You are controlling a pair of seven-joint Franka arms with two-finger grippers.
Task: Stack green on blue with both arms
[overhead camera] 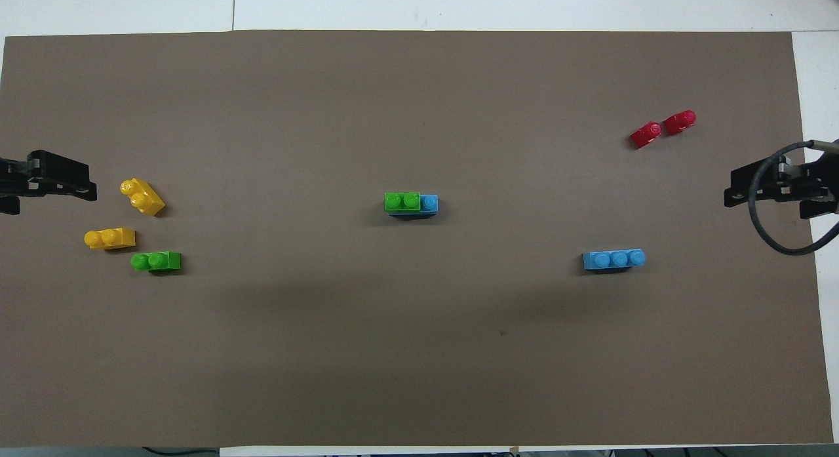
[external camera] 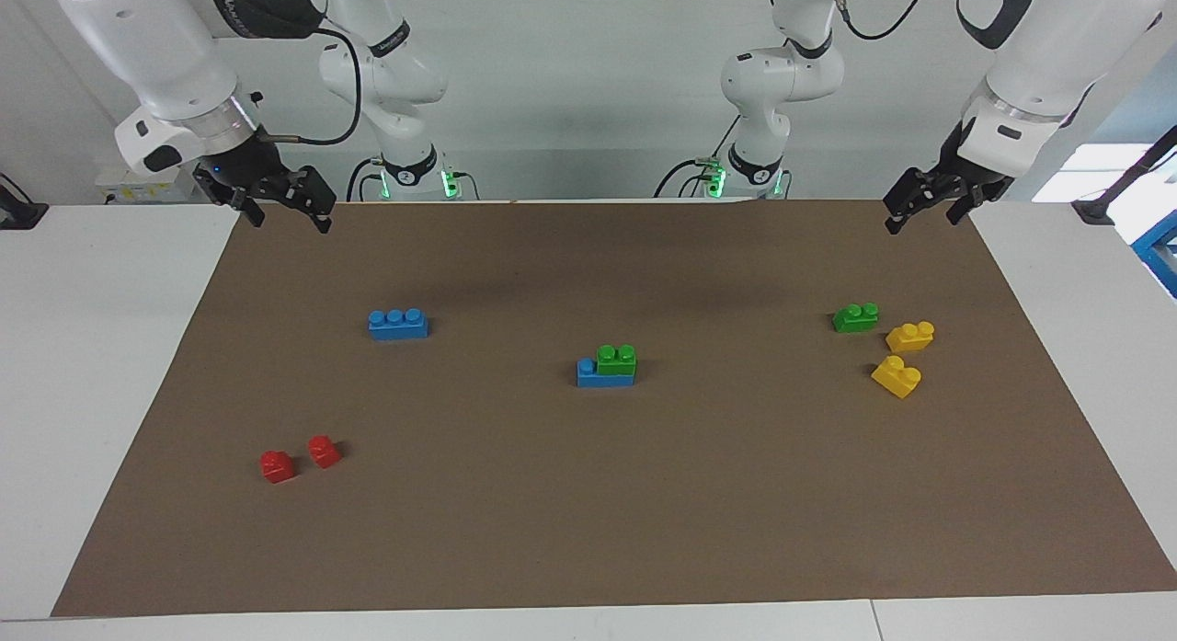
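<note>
Hands left point(external camera: 922, 209) and right point(external camera: 287, 211) hang open, empty, over the mat's point(external camera: 588, 549) end edges.

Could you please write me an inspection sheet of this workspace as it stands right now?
Surface: brown mat on a white table, flat.
Job's things: stacked green brick sits on the middle blue brick, one blue stud uncovered; loose green brick toward the left arm's end; loose blue brick toward the right arm's end.
Clutter: two yellow bricks beside the loose green brick; two red bricks.
Grippers: left hand and right hand open, empty, raised over the mat's end edges.
Cables: black cable loops at the right wrist.
Surroundings: pale wall; green lights at the arm bases.
</note>
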